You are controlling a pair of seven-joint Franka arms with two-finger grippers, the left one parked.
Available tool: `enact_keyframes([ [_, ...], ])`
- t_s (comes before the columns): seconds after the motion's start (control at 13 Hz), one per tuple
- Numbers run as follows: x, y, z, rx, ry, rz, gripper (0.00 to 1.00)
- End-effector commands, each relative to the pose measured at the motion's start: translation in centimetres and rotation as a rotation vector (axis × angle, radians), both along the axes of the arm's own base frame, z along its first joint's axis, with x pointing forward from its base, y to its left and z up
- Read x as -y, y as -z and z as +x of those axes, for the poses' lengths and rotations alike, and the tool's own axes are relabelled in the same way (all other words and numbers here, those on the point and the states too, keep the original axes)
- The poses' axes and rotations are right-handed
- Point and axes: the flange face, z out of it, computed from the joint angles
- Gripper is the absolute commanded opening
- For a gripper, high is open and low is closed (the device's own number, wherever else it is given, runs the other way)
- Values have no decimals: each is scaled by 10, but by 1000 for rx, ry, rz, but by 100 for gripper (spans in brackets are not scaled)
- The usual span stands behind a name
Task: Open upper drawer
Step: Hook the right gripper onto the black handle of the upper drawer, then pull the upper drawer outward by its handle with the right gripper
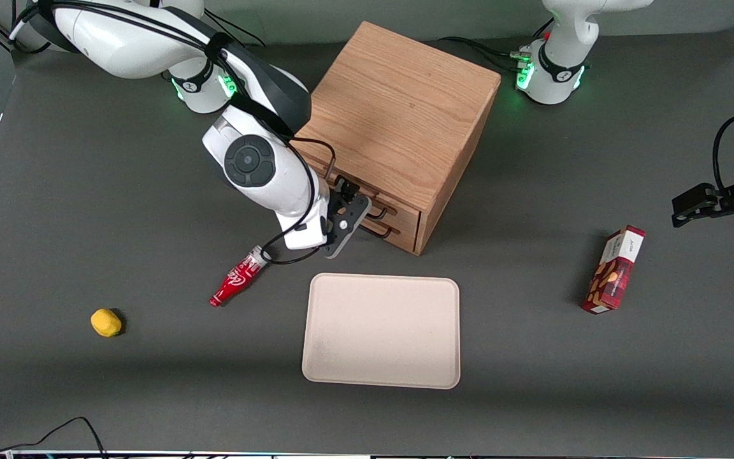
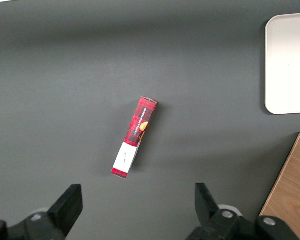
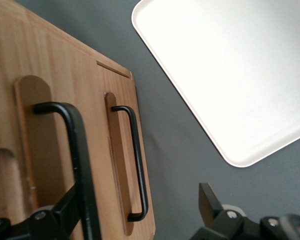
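Dark grey tabletop (image 1: 86,191), oak cabinet (image 1: 399,115) standing on it. Upper drawer (image 3: 45,150): shut, topmost in cabinet front. Gripper (image 1: 343,213): fingers spread open, directly before that drawer's black handle (image 3: 77,160), one finger either side of the bar, whose long axis crosses the gap.

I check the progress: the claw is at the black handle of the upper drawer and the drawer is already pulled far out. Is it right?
Not quite. The claw is at the upper drawer's black handle, but the right wrist view shows that drawer not yet pulled out.
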Motion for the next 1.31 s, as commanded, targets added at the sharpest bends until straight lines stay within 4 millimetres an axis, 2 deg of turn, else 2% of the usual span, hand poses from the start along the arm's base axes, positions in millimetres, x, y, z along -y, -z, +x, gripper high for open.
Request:
enact_keyframes([
  [0.0, 12, 3, 12, 40, -42, -6, 100],
  [0.23, 33, 9, 30, 54, -41, -19, 100],
  [0.62, 76, -6, 73, 137, -46, -15, 100],
  [0.77, 92, -6, 90, 195, -38, 1, 100],
  [1.23, 134, -1, 122, 299, -25, 3, 100],
])
